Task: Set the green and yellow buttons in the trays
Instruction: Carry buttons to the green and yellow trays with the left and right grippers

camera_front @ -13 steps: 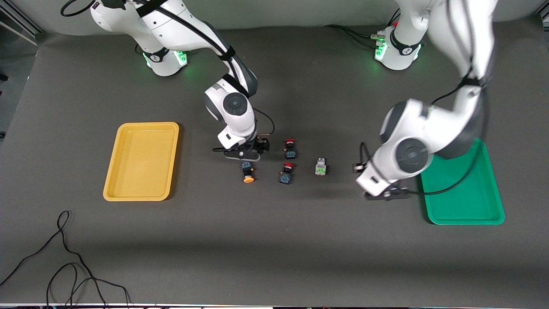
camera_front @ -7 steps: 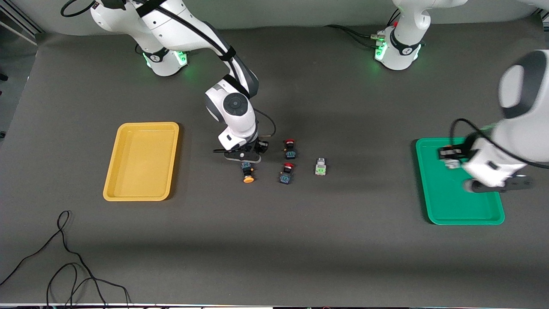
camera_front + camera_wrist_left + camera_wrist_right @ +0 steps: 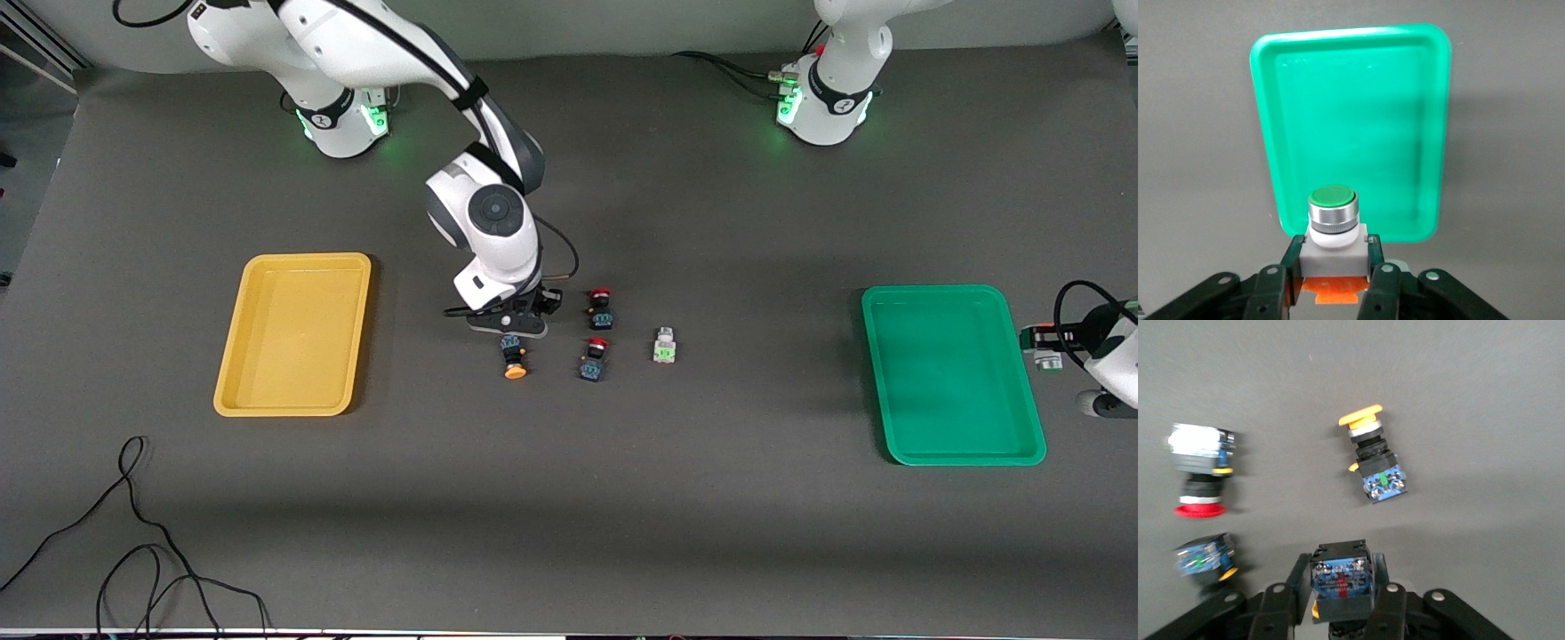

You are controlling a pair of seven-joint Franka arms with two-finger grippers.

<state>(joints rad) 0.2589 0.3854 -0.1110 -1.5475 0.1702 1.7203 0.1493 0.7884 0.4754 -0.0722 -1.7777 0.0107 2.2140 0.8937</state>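
Observation:
My left gripper [image 3: 1050, 354] is shut on a white square-bodied button with a green face [image 3: 1333, 199] and holds it over the table just off the green tray [image 3: 951, 373], at the left arm's end; the tray [image 3: 1351, 120] fills the left wrist view. My right gripper [image 3: 524, 313] is shut on a black-blue button body [image 3: 1341, 577] whose cap is hidden; a bit of yellow shows under it. It hangs low over the table beside an orange-yellow capped button [image 3: 514, 359] lying on its side [image 3: 1373, 463]. A white square button [image 3: 664, 347] lies nearer the middle. The yellow tray [image 3: 293, 333] holds nothing.
Two red-capped black-blue switches [image 3: 601, 308] [image 3: 594, 358] lie between the orange-yellow button and the white one; they show blurred in the right wrist view [image 3: 1201, 477] [image 3: 1201, 560]. Loose black cables [image 3: 133, 533] lie near the front edge at the right arm's end.
My left arm swung with the white green-faced button from near the buttons, across the green tray, to just off its outer edge. My right gripper shut on its button and rose a little.

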